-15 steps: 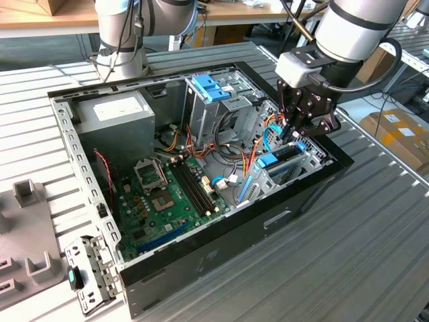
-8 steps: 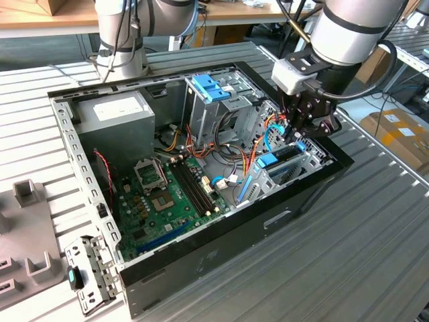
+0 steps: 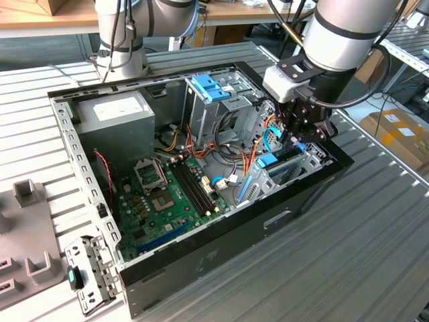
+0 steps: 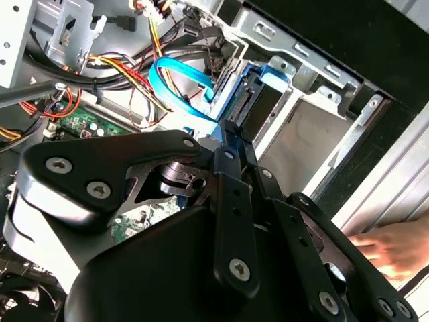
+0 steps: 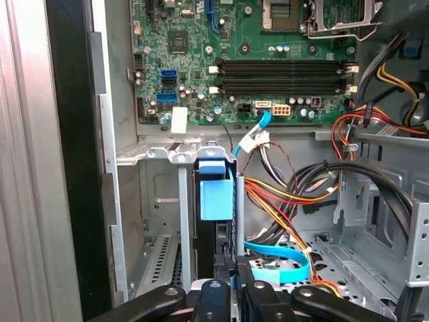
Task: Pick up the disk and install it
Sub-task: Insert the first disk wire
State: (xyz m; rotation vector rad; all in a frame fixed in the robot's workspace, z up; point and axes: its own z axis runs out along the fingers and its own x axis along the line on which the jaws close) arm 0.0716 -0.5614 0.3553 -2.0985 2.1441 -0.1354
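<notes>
- Gripper (image 5: 231,288) just above flat grey-metal disk in light blue plastic carrier (image 5: 216,193), upright in metal bay (image 5: 161,157); gripper closed.
- Risk: a tilt cd jam disk in bay; flat blue cable (image 5: 281,265) alongside cd snag.

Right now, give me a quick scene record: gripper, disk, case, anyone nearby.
gripper: down in the case, right at the disk
disk: on edge in the bay, blue carrier end showing
case: open, motherboard exposed
hand: a person's, outside the case wall
</notes>
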